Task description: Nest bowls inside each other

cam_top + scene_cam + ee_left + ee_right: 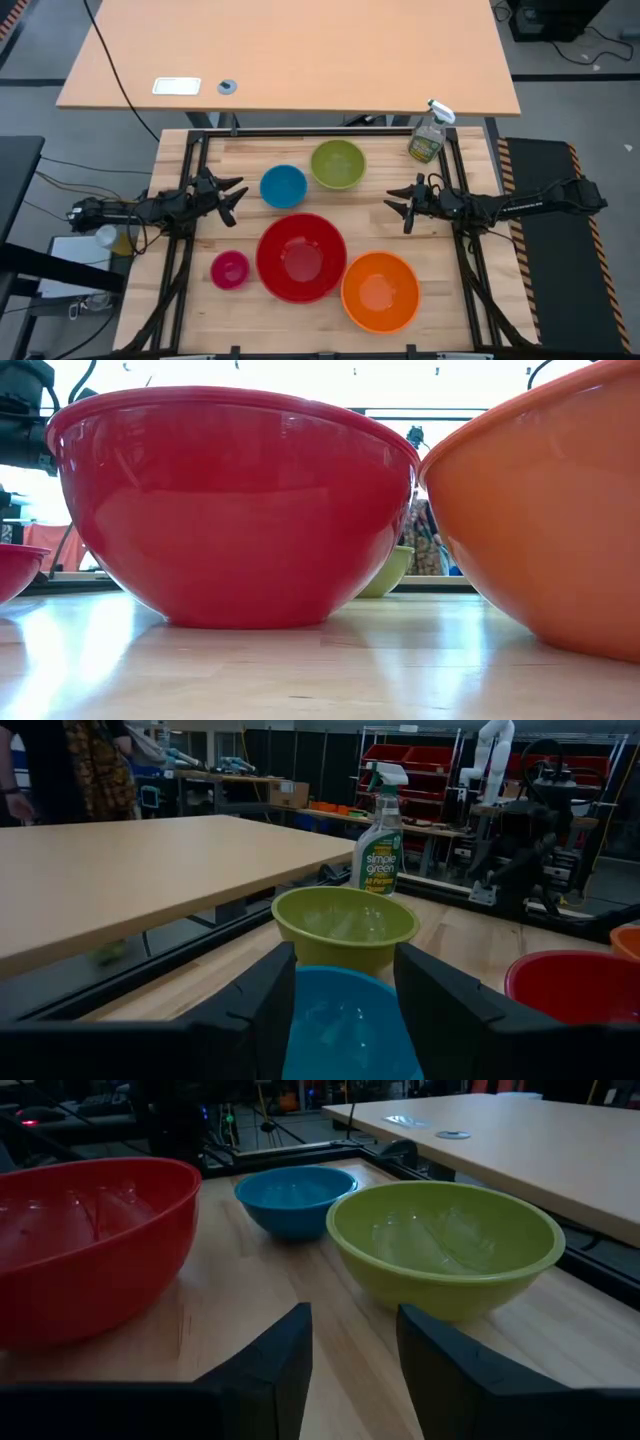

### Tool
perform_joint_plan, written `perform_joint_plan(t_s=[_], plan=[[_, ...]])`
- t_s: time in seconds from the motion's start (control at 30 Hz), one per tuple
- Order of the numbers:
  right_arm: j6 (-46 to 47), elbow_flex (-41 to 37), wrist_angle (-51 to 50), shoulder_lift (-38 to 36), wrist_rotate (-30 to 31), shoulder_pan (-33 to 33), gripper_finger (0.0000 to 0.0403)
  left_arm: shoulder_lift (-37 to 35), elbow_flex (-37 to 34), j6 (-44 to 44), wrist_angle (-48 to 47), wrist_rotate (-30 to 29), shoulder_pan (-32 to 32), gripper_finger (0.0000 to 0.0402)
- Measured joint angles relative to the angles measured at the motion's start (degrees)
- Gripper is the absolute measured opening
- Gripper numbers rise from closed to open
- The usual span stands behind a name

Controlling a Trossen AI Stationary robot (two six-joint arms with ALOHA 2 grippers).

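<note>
Five bowls stand apart on their bases on the wooden table. The red bowl is in the middle near the front, with the orange bowl to its right and the small pink bowl to its left. The blue bowl and the lime green bowl stand farther back. My left gripper hovers open at the left, level, its fingers facing the blue bowl. My right gripper hovers open at the right, facing the green bowl. Neither touches a bowl.
A clear spray bottle stands at the table's far right corner. A larger light wooden table lies beyond the far edge. Black frame rails run along the table's far edge and sides. A person stands in the room behind.
</note>
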Motion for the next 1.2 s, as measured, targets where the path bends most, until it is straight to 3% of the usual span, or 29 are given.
perform_joint_plan(t_s=[0.73, 1.1, 1.2], plan=[[0.0, 0.01, -0.02, 0.01, -0.02, 0.0, 0.0154, 0.01, -0.01, -0.06, 0.18, 0.01, 0.0, 0.0174], [0.0, -0.01, 0.0, -0.01, 0.0, 0.0, 0.0154, -0.01, 0.01, -26.77, 7.11, 0.01, 0.04, 0.0174], [-0.07, 0.0, 0.92, 0.01, 0.0, -0.12, 0.0154, -0.04, 0.01, -29.01, 8.55, -0.51, 0.04, 0.0174]])
